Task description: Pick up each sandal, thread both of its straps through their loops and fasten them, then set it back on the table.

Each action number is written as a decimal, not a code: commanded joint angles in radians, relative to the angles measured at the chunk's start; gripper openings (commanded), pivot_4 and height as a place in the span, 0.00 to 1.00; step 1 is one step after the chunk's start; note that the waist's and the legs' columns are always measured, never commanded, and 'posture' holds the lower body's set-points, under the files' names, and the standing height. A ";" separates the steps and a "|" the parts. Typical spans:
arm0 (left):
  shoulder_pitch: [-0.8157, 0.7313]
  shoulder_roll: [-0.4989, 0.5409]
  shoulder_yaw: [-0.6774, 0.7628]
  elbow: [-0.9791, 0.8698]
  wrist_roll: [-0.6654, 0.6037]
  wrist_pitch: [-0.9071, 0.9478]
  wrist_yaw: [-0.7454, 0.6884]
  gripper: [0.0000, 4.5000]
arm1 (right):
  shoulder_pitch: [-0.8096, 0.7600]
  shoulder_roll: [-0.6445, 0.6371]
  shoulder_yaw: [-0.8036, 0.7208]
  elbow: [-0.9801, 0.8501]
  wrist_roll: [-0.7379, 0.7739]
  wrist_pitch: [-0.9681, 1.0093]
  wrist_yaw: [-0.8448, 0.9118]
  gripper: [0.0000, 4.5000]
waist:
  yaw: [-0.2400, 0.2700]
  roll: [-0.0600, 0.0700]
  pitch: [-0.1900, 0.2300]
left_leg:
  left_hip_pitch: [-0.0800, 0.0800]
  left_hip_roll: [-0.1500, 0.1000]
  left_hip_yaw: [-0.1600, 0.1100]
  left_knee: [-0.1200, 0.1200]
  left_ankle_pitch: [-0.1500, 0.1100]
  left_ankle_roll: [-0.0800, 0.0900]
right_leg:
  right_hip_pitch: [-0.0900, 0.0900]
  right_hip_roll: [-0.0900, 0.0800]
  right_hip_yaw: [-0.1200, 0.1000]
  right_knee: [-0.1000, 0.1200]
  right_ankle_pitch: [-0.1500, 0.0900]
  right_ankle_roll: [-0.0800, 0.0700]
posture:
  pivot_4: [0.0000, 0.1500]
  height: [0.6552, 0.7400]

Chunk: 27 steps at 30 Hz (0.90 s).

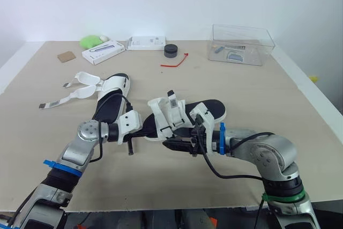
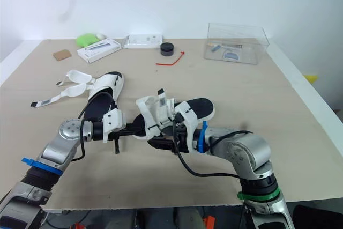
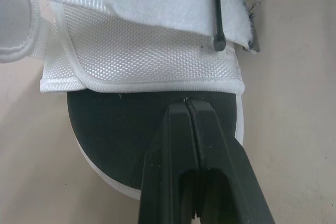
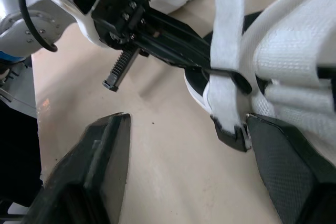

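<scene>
Near the table [image 1: 161, 186] centre, the left gripper [image 3: 187, 109] rests shut and empty on the sandal [image 1: 212, 109] at its toe, while the right gripper [image 4: 189, 120] gapes wide beside its strap [image 4: 227, 51].

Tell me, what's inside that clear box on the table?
Inside the clear box lie a few small blue and white items. Nothing covers them, but they are too small to identify.
</scene>
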<state>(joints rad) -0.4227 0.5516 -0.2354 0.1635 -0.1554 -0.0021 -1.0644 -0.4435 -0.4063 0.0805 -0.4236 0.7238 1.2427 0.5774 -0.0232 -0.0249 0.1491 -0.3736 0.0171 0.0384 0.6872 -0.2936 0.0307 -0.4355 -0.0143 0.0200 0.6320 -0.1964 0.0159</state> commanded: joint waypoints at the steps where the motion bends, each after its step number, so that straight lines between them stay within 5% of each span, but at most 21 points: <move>1: 0.054 0.023 -0.041 0.032 0.062 0.037 -0.001 0.00 | -0.019 0.007 0.015 -0.003 0.018 0.002 0.003 0.44 | 0.000 0.000 0.000 | 0.000 0.000 0.000 0.000 0.000 0.000 | 0.000 0.000 0.000 0.000 0.000 0.000 | 1.00 1.00; 5: 0.068 0.030 -0.040 0.019 0.064 0.041 0.003 0.00 | -0.022 0.007 0.032 0.026 0.000 0.027 -0.019 0.01 | -0.001 0.000 0.000 | 0.000 0.000 0.000 -0.001 0.000 0.000 | -0.001 0.000 0.000 0.000 -0.001 -0.001 | 1.00 1.00; 12: 0.073 0.027 -0.044 0.016 0.065 0.042 0.010 0.00 | 0.009 -0.051 0.041 0.003 0.036 0.123 -0.001 0.01 | -0.001 0.000 0.000 | 0.000 0.001 -0.001 -0.002 0.000 0.000 | -0.001 0.000 -0.001 0.000 -0.002 -0.003 | 1.00 1.00; 19: 0.070 0.018 -0.058 0.033 0.072 0.033 0.011 0.00 | 0.020 -0.247 0.091 -0.096 0.196 0.233 0.186 0.01 | 0.000 0.000 -0.001 | 0.000 0.001 -0.001 -0.002 -0.001 0.001 | 0.000 0.000 -0.001 0.000 -0.003 -0.003 | 1.00 1.00; 26: 0.056 0.014 -0.064 0.040 0.070 0.032 0.010 0.00 | 0.039 -0.276 0.087 -0.131 0.229 0.210 0.201 0.01 | 0.002 0.000 -0.001 | -0.001 0.000 -0.003 -0.002 -0.003 0.002 | 0.001 0.003 -0.001 0.000 -0.007 -0.001 | 1.00 1.00; 27: 0.058 0.015 -0.064 0.040 0.070 0.031 0.009 0.00 | 0.040 -0.276 0.083 -0.135 0.231 0.208 0.200 0.09 | 0.002 0.000 -0.001 | -0.001 0.000 -0.004 -0.002 -0.003 0.001 | 0.001 0.003 -0.001 0.000 -0.007 -0.001 | 1.00 1.00</move>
<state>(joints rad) -0.4060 0.5544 -0.2539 0.1301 -0.1542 -0.0031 -1.0527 -0.4187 -0.6773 0.1473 -0.5114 0.9000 1.4342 0.7495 -0.0208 -0.0247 0.1479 -0.3747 0.0163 0.0345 0.6849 -0.2972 0.0319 -0.4345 -0.0132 0.0192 0.6317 -0.2037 0.0151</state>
